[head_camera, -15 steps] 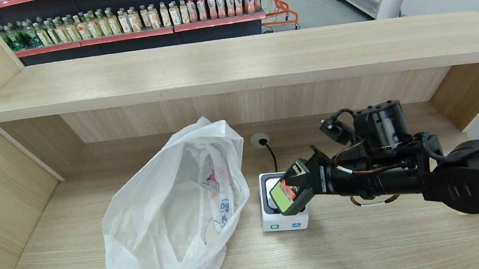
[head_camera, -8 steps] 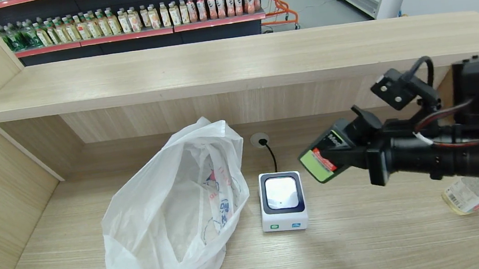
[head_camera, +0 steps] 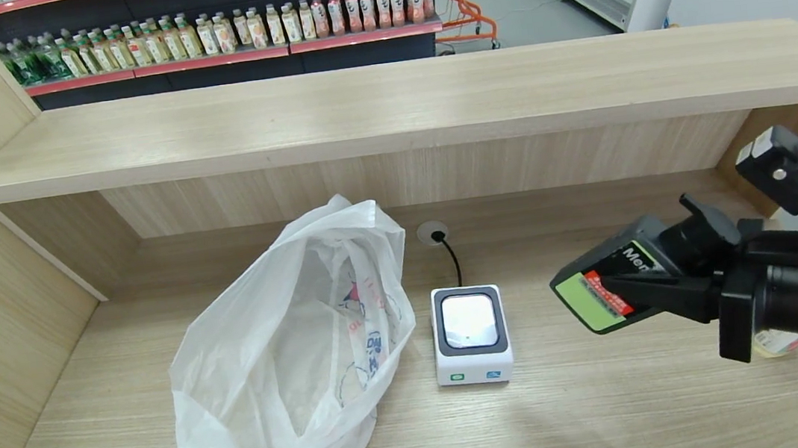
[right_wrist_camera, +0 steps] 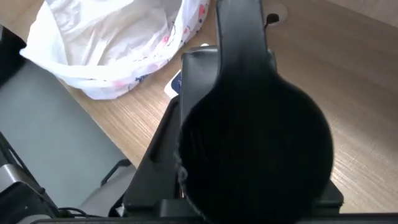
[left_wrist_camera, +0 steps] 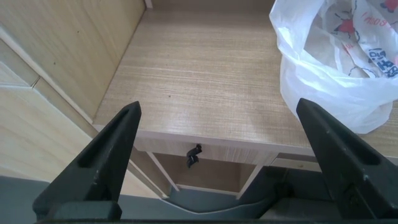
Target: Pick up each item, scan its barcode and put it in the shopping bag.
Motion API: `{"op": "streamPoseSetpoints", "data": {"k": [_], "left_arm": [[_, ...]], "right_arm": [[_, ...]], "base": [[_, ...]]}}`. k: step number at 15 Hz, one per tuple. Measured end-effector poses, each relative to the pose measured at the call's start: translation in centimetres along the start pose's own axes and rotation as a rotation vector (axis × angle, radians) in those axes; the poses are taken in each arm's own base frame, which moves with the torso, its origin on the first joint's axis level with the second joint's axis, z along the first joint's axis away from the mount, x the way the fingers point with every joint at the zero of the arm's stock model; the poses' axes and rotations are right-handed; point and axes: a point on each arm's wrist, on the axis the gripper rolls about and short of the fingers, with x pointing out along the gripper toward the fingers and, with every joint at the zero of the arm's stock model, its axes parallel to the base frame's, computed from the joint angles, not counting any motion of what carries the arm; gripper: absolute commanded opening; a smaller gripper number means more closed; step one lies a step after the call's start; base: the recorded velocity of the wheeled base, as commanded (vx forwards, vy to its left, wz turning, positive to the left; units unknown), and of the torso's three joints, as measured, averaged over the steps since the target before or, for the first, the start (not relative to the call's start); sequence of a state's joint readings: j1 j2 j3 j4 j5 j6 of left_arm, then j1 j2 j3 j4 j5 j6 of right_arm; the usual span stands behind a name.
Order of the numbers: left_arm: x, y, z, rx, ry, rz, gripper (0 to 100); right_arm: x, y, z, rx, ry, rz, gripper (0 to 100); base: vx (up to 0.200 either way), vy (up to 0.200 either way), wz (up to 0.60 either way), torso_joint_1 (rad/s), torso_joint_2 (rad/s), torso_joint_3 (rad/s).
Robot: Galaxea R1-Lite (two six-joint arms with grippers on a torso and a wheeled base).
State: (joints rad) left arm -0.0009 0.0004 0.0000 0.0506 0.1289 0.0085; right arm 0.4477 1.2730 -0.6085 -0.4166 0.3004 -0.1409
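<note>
R fingers, tight on black box, now well right of scanner vs 1s ago; L fingers wide, empty.

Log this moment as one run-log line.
right pincer: shut on pack, right of scanner, apart | left pincer: open | shopping bag: open, left of scanner
</note>
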Motion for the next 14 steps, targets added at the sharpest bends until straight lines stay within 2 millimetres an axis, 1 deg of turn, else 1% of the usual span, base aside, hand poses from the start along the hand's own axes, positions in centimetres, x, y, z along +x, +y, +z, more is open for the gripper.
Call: {"op": "streamPoseSetpoints", "data": {"k": [3, 5, 7, 11, 13, 14], "left_arm": [[0.0, 0.0, 0.0, 0.0, 0.0, -0.001, 100], [0.0, 0.0, 0.0, 0.001, 0.0, 0.0, 100], [0.0, 0.0, 0.0, 0.0, 0.0, 0.0, 100], [0.0, 0.0, 0.0, 0.0, 0.0, 0.001, 100], [0.0, 0.0, 0.0, -0.001, 0.0, 0.0, 100], [0.0, 0.0, 0.0, -0.001, 0.0, 0.0, 100]], "right_arm": [[-0.4, 0.1, 0.2, 0.07, -0.013, -0.002, 0], [-0.6, 0.2, 0.3, 0.172, -0.019, 0.003, 0], [-0.7, 0.2, 0.4, 0.236, -0.024, 0.006, 0], [-0.6, 0.4, 0.8, 0.404, -0.036, 0.023, 0], [-0.4, 0.8, 1.6, 0.49, -0.047, 0.056, 0], [-0.4, 1.1, 2.5, 0.506, -0.076, 0.084, 0]], "base": [[-0.2, 0.0, 0.0, -0.001, 0.0, 0.001], [0.0, 0.0, 0.0, 0.0, 0.0, 0.0], [0.0, 0.0, 0.0, 0.0, 0.0, 0.0], [0.0, 0.2, 0.0, 0.002, 0.0, 0.005], [0.0, 0.2, 0.0, 0.019, 0.01, -0.005], [0.0, 0.2, 0.0, -0.012, 0.0, 0.002]]}}
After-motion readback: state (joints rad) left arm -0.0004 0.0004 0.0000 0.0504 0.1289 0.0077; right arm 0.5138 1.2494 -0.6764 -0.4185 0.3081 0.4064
